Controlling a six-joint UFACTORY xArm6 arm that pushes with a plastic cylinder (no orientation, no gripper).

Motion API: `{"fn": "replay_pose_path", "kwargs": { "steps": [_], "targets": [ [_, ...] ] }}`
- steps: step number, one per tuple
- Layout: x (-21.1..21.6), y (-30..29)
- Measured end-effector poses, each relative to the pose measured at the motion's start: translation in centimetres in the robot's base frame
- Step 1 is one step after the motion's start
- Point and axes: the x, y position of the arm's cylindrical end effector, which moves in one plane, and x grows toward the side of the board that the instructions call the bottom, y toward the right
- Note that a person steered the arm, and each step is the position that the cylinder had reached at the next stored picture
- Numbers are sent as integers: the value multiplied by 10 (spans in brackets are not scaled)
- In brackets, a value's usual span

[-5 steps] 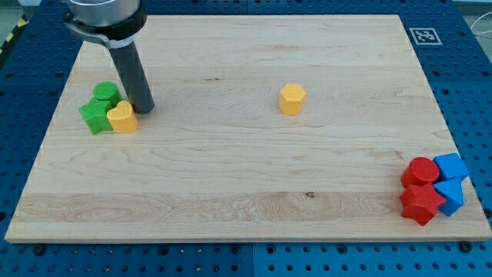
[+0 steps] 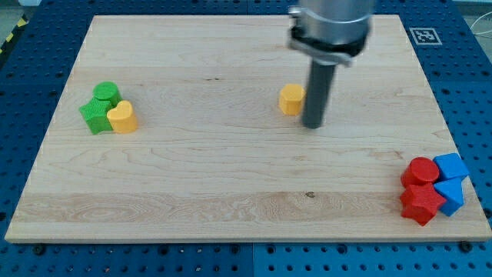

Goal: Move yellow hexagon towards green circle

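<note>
One short gap, perhaps none, between bare tip (image 2: 313, 124), holding nothing, and yellow hexagon (image 2: 291, 99) just leftward; green circle (image 2: 106, 93) far left.

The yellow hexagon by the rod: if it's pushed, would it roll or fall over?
The yellow hexagon sits flat and squat, so it will probably slide without tipping. Its flat sides may let it turn against my tip, at its right. The wooden board looks smooth.

I can read no words or numbers; only a black-and-white marker tag (image 2: 425, 35) beside the board's far right corner.
</note>
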Motion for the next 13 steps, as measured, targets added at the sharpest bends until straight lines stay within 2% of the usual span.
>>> {"fn": "replay_pose_path", "kwargs": {
  "steps": [1, 2, 3, 6, 7, 10, 11, 13],
  "targets": [
    [-39, 15],
    [-54, 10],
    [-48, -3],
    [-31, -117],
    [-20, -104],
    [17, -125],
    [17, -139],
    [13, -204]
  ]
}}
